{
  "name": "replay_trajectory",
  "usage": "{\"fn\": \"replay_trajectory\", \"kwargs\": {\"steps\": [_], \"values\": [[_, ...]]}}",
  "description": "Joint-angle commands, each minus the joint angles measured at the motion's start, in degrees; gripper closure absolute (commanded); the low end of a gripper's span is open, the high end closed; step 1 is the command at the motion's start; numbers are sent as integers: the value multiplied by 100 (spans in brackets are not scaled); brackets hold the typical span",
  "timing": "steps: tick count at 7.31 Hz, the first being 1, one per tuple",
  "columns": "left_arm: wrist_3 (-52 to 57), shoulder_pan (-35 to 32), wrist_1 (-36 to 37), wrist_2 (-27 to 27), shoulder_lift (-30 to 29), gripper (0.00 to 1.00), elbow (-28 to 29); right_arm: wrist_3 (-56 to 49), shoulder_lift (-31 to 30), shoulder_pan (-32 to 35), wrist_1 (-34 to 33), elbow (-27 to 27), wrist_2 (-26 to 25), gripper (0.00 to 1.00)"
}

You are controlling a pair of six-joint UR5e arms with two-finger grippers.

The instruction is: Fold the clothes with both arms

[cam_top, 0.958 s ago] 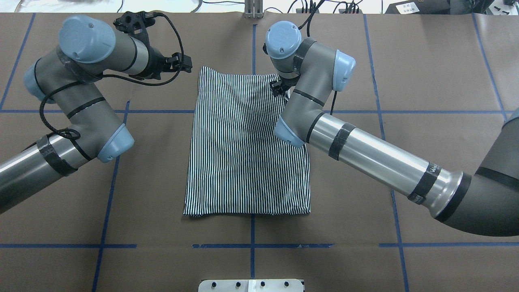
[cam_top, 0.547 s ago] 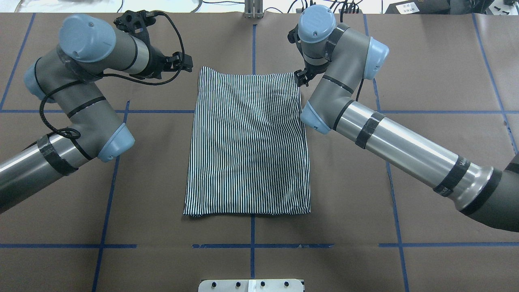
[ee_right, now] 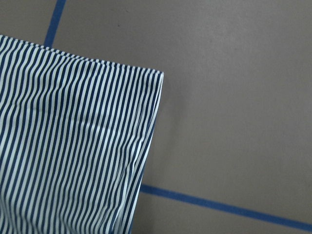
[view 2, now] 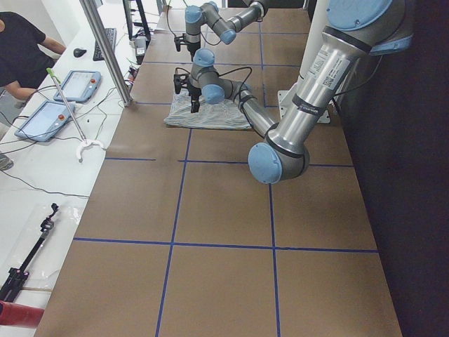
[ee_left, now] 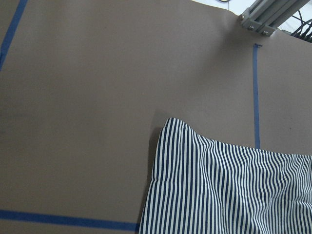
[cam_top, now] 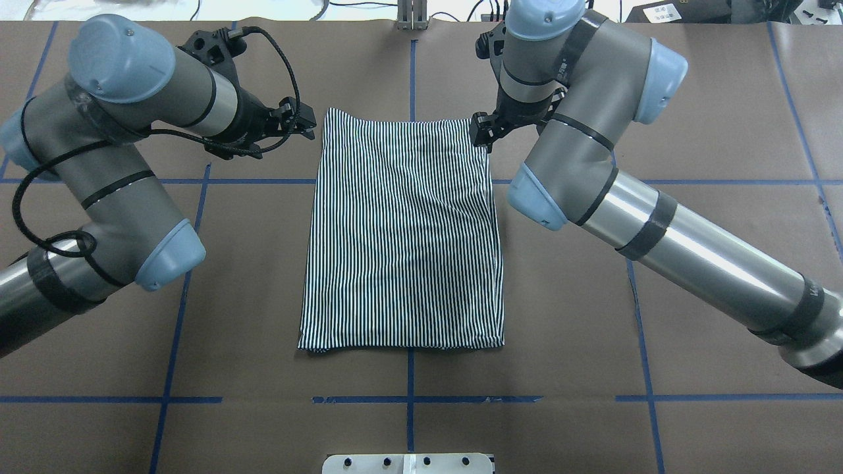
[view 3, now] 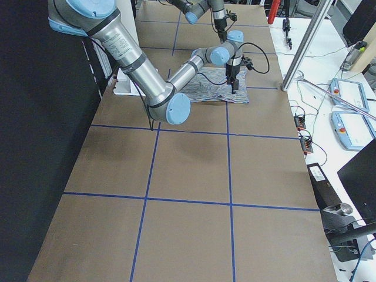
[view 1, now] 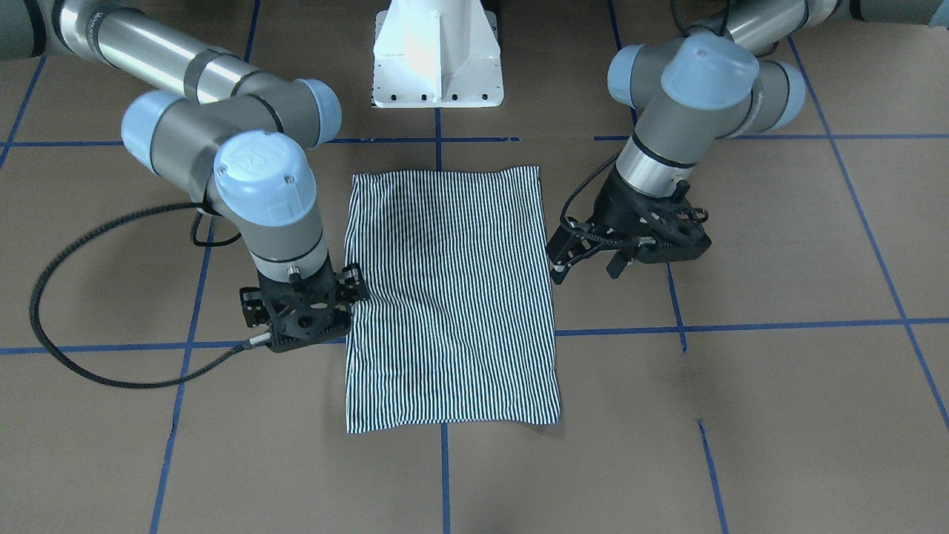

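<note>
**Spotter:** What are your hands doing?

**Operator:** My left hand (cam_top: 299,122) hangs with its fingers spread and nothing between them. Just inboard of its fingertips is the far-left corner of the striped shirt (cam_top: 402,237). My right hand (cam_top: 479,131) sits over the opposite far corner. It is open, and its wrist camera shows that corner lying flat on the desk (cam_top: 691,99), so I judge it isn't gripping the cloth.

**Spotter:** And the shirt itself?

**Operator:** It lies between the two hands and runs back from them toward my base as one long rectangle. No sleeves or collar show, so I take the side folds as done. What's left, I reckon, is pinching both hem corners and bringing that end away from me over the far edge, once or twice.

**Spotter:** How are the edges?

**Operator:** The corner by the left hand humps up a little off the desk. The one under the right hand is flat and crisp. The long sides are fairly straight, and the hem end is slightly wider than the end at my hands.

**Spotter:** Room to move?

**Operator:** Outboard of each hand is bare desk with only blue tape lines (cam_top: 250,181). Beyond the hands, a metal post (cam_top: 411,16) and cables sit at the desk's far edge. Behind the hem there's open desk before the pedestal base (view 1: 437,59).
</note>
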Motion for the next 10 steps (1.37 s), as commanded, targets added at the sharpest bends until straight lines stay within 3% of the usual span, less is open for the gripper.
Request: {"fn": "replay_trajectory", "kwargs": {"steps": [1, 3, 5, 10], "values": [[-1525, 824, 1056, 360, 368, 0, -1044, 837, -493, -94, -460, 802, 400, 0], [-2985, 2186, 1314, 1624, 440, 0, -1014, 2076, -993, -488, 65, 1320, 113, 0], [-3666, 2796, 1244, 1917, 764, 0, -987, 2528, -1208, -745, 376, 1639, -180, 0], [-3668, 2895, 1068, 2025, 757, 4, -539, 2766, -1129, -772, 384, 1657, -171, 0]]}}
